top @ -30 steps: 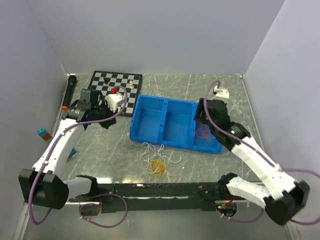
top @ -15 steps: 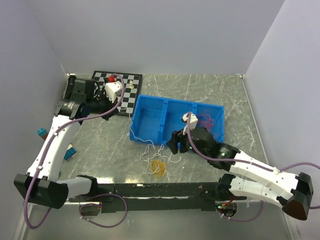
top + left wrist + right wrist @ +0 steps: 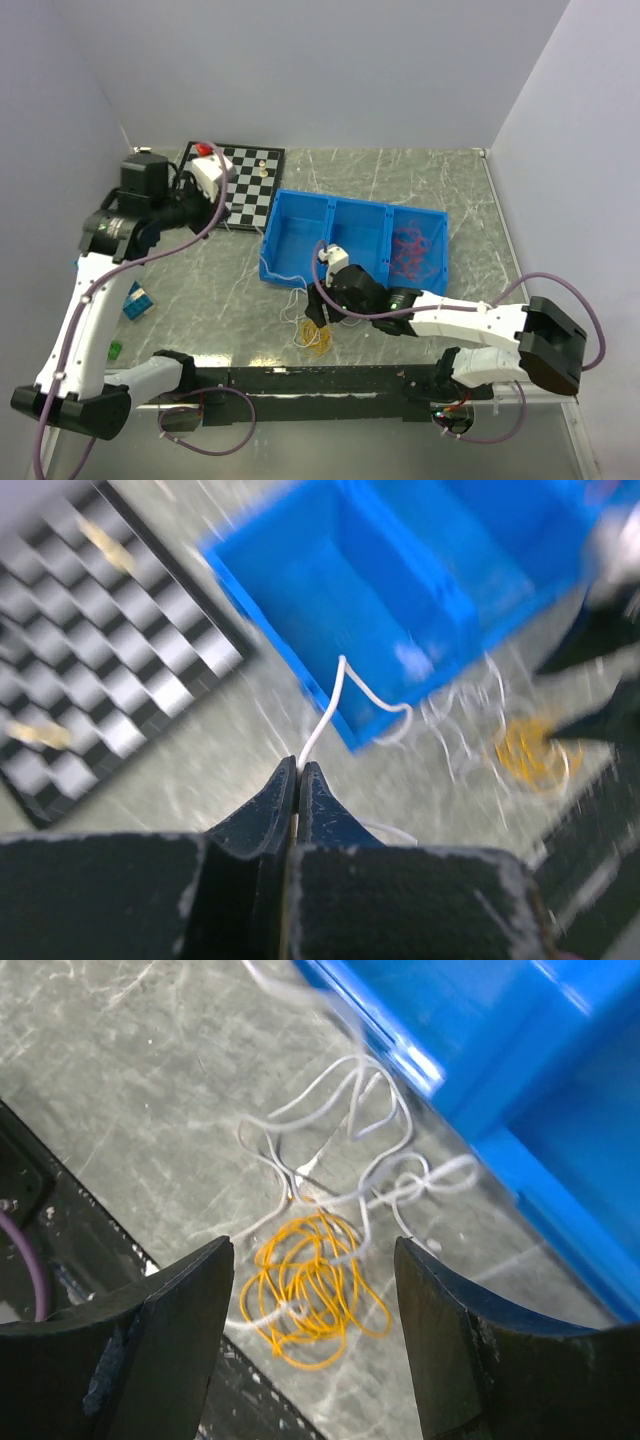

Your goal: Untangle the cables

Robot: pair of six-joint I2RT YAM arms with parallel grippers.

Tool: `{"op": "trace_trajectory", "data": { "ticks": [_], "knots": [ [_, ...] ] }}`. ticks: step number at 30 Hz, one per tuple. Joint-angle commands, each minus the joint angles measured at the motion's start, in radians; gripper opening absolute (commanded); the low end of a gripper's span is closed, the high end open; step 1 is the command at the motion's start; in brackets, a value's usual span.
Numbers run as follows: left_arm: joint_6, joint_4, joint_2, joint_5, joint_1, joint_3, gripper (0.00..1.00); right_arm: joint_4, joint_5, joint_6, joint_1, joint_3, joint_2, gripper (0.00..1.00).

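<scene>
Three cables: red cable [image 3: 411, 250], white cable [image 3: 300, 298] and yellow cable [image 3: 317, 338] are seen in the top view.
red cable: heaped in the right compartment of the blue bin [image 3: 276, 268], centre of frame.
white cable: loose loops are spread on the table [image 3: 200, 300] just below the bin's front wall; one strand is led over the bin's left corner, up and left.
yellow cable: coiled at lower centre, overlapped at its upper edge by white loops.
left gripper [image 3: 298, 771]: clenched on the white strand's end, beside the chessboard [image 3: 245, 185] at upper left.
right gripper [image 3: 315, 1252]: spread wide, nothing gripped, held above the yellow coil.
</scene>
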Motion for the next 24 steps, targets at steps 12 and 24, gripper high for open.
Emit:
{"op": "trace_trajectory", "data": {
  "ticks": [12,24],
  "knots": [
    [-0.13,0.058,-0.045,0.022,-0.003,0.328,0.02,0.146,0.258,-0.096,0.044,0.259,0.234,0.73],
    [-0.127,0.055,-0.052,-0.013,-0.003,0.351,0.02,0.281,0.086,-0.166,0.044,0.299,0.314,0.69]
  ]
}}
